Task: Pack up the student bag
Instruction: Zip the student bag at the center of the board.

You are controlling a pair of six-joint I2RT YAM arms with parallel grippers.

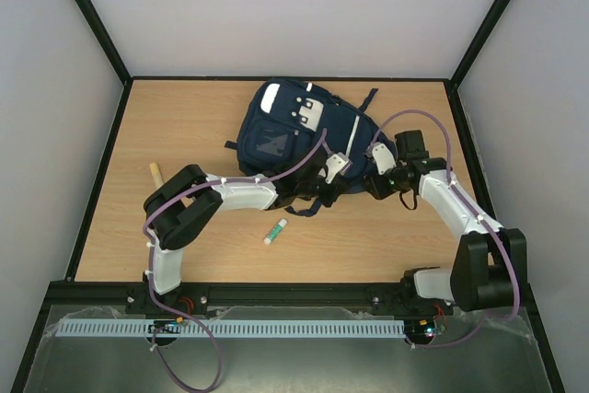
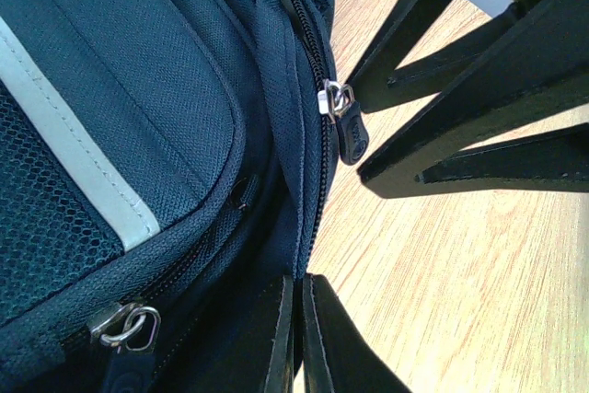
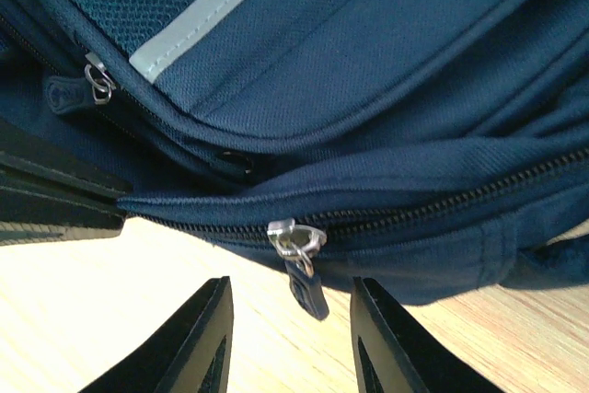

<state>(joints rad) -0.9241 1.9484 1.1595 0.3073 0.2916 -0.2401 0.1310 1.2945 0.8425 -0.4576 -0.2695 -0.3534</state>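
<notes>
One student bag [image 1: 276, 126], left jaws clamped on its edge, right jaws apart

Student bag [image 1: 276, 131]: near edge under left arm [image 1: 244, 193], right arm [image 1: 451, 200]; cropped in wrist views. Tan stick [image 1: 155, 172]: identity unresolvable.

We're seeing the student bag [image 1: 285, 126] navy, with a pale grey-white stripe [image 2: 83, 154] and mesh weave. Zipper pull [image 3: 296, 238] is showing silver, navy tab. Table [image 1: 184, 126] is showing light wood grain, right gripper fingers [image 3: 198, 347] black, stick [image 1: 274, 232] white with green end.
</notes>
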